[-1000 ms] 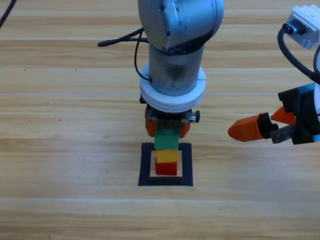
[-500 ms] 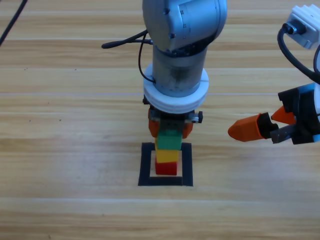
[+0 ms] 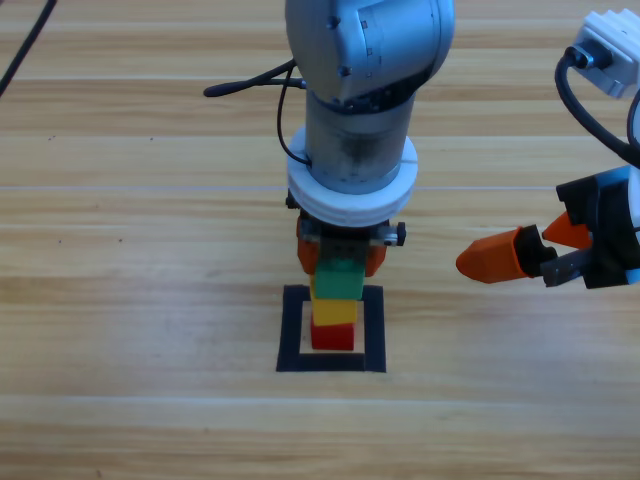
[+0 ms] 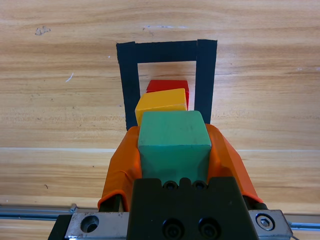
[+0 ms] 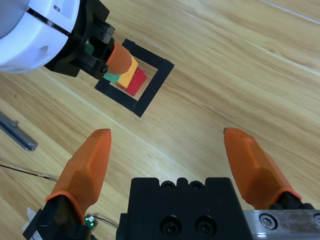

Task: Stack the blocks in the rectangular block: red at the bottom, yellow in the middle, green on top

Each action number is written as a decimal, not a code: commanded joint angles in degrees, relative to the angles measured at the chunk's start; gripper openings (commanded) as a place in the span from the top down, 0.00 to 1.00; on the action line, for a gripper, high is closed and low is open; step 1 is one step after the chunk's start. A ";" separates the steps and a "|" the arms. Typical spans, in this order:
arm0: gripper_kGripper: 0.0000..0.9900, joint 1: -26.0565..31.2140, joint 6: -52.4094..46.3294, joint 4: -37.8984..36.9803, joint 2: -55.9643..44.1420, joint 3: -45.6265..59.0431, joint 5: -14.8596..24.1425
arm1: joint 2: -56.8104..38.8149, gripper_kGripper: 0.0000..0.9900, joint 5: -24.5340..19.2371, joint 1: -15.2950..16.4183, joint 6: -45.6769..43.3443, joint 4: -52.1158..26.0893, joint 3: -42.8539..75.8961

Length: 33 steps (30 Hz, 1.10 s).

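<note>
— Jaws of the left gripper [image 4: 174, 150], what are they doing?
— They are pressing both sides of the small matte teal-green cube [image 4: 173, 145]. It is sitting on the small yellow cube [image 4: 161, 103], above the small red cube [image 4: 168, 86], inside the square outline of black tape [image 3: 374, 325].
— And the right gripper [image 5: 172, 160]?
— It is waiting far to the side, jaws spread wide, gripping nothing.

On the bench [image 3: 120, 300], the red [image 3: 333, 338] sits inside the rectangular block [image 3: 290, 330], the yellow [image 3: 334, 311] on it, the green [image 3: 337, 279] on top, between the left gripper's [image 3: 338, 258] fingers [image 4: 122, 165]. The right gripper [image 3: 520, 250] hangs well to the right.
</note>
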 commanded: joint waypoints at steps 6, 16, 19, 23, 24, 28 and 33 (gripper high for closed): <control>0.44 1.15 0.10 -0.54 1.26 -0.42 0.36 | 2.00 0.00 0.34 -1.38 -0.12 -0.04 0.51; 0.32 1.15 -0.34 -0.46 -2.69 -0.78 0.71 | 2.00 0.00 0.43 -1.38 -0.12 -0.04 0.51; 0.30 1.15 -0.78 -0.28 -7.35 -0.95 2.82 | 1.47 0.00 0.43 -1.38 -0.12 -0.04 0.68; 0.23 1.15 -0.78 -0.28 -16.14 -0.25 7.30 | 0.42 0.00 0.43 -1.38 -0.12 0.58 0.60; 0.21 0.71 -0.78 -0.28 -18.42 0.37 8.88 | 0.42 0.00 0.43 -1.38 -0.20 0.76 0.60; 0.12 -2.19 -0.69 -0.63 -26.60 5.73 14.68 | 0.33 0.00 0.43 -1.38 -0.20 1.46 0.16; 0.08 -4.48 3.88 -8.10 -35.65 20.49 19.08 | -0.46 0.00 0.52 -1.38 -0.73 2.07 0.07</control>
